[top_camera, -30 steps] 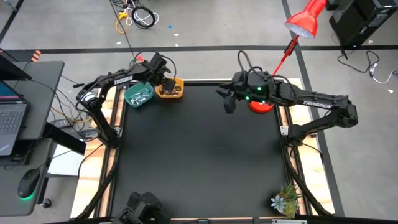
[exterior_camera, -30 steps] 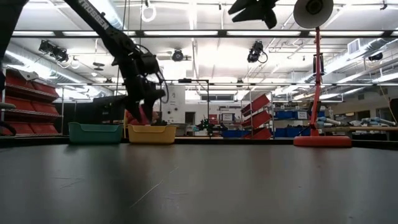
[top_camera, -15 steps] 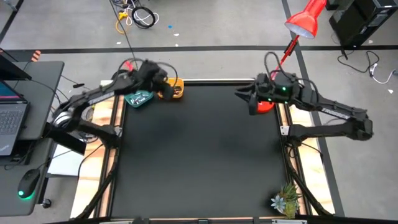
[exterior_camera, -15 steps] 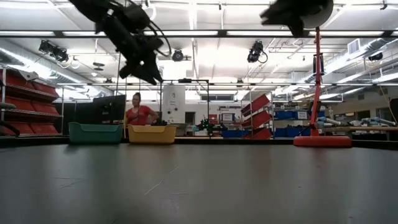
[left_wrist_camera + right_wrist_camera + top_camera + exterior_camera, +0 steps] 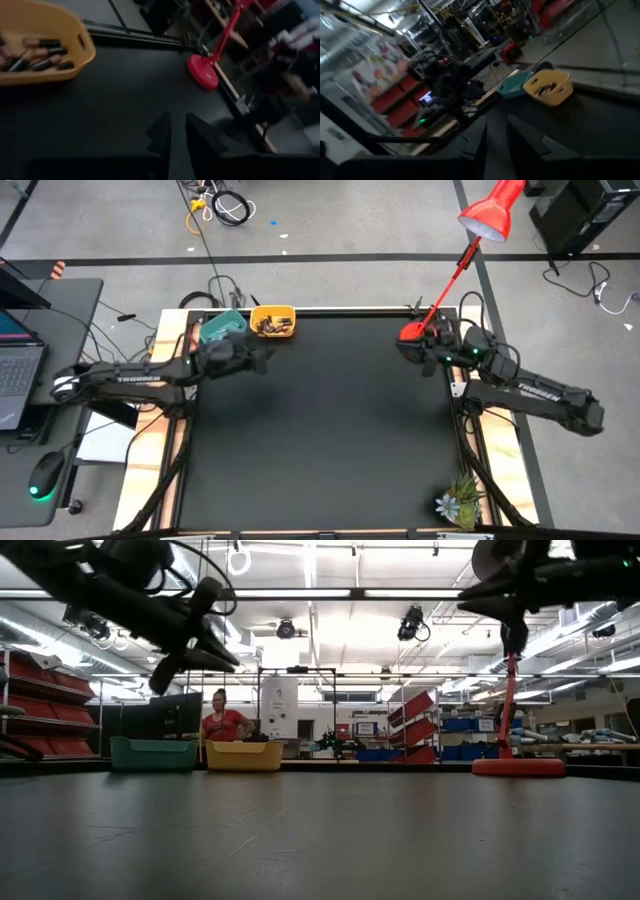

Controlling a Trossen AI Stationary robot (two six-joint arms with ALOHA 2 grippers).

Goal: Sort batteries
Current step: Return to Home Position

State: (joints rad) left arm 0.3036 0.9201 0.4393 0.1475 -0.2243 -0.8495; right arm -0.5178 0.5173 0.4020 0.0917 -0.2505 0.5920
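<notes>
- The left gripper (image 5: 178, 120) hangs above the table's (image 5: 320, 430) 10 o'clock area; its fingers stand a narrow slit apart, with nothing between them.
- At its 12 o'clock, near the table's far edge, sits the yellow bowl (image 5: 290, 320).
- The batteries (image 5: 42, 52), dark with copper ends, lie heaped inside that bowl.
- The teal bowl (image 5: 228, 323) touches the yellow one on its 9 o'clock side, partly hidden by the arm; I cannot tell what it holds.
- The right gripper (image 5: 497, 116) hovers near the table's 2 o'clock edge, fingers likewise slightly parted and empty.
- The red lamp base (image 5: 413, 333) stands just beside it, at its 12 o'clock.
</notes>
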